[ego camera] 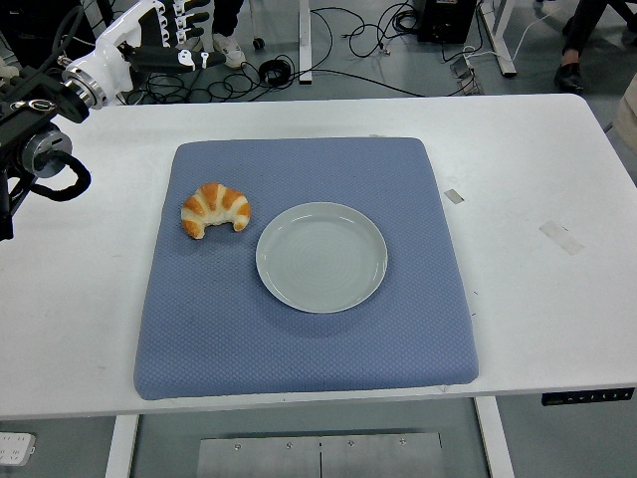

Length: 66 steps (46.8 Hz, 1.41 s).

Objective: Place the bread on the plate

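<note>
Croissant (216, 209): lies on the blue mat, at its left side, curved with its two tips pointing down toward the near edge; golden with paler stripes; nothing touches it
Plate (321, 256): round, pale grey-green, bare, near the middle of the mat; just beside the croissant on its right, a narrow strip of mat showing between them
Blue mat (398, 329): square, quilted, rounded corners, lying flat on the table and covering most of its middle
White table (537, 179): two small pieces of tape on its right part, one close to the mat's right edge, one farther right
Left hand (164, 35): white with dark fingers, raised at the top left beyond the table's far edge, well apart from the croissant; the fingers are stretched out and relaxed, holding nothing
Left arm (40, 129): black, with a looped cable, entering from the left edge over the table's far left corner
Floor beyond the table: black cables (348, 30), desk legs, a person's shoes (229, 48) at the top
</note>
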Motion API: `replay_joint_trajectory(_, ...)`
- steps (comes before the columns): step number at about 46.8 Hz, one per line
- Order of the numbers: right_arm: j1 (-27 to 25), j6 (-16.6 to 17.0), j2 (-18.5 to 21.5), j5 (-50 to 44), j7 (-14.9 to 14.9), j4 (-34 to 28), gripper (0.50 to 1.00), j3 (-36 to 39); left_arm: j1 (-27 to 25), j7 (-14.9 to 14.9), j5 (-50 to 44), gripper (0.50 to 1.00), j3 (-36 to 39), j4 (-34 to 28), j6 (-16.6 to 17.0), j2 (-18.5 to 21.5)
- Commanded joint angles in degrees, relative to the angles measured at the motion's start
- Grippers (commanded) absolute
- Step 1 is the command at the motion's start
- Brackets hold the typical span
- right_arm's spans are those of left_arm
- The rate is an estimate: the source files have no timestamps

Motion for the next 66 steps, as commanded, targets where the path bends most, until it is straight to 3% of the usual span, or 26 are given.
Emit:
replay_joint_trajectory(1, -0.07, 0.01, 0.0, 0.01, 0.01, 0.0, 1.0, 0.0, 0.0, -0.07, 0.08, 0.969, 0.0, 0.0, 0.0, 0.0)
replay_joint_trajectory(43, 0.02, 0.01, 0.0, 0.01, 0.01, 0.0, 1.0, 0.0, 1.14, -0.07, -0.01, 0.969, -2.28, 0.0, 0.0, 0.0)
replay_joint_trajectory(54, 0.02, 0.01, 0.0, 0.01, -0.08, 0.0, 1.0, 0.0, -0.96, 0.63, 0.96, 0.969, -1.5, -0.09, -0.26, 0.0)
replay_joint_trajectory(66, 0.02, 0.01, 0.0, 0.01, 0.01, 0.09, 1.0, 0.0, -4.83, 0.98, 1.23, 0.968, 7.2, -0.09, -0.7, 0.0)
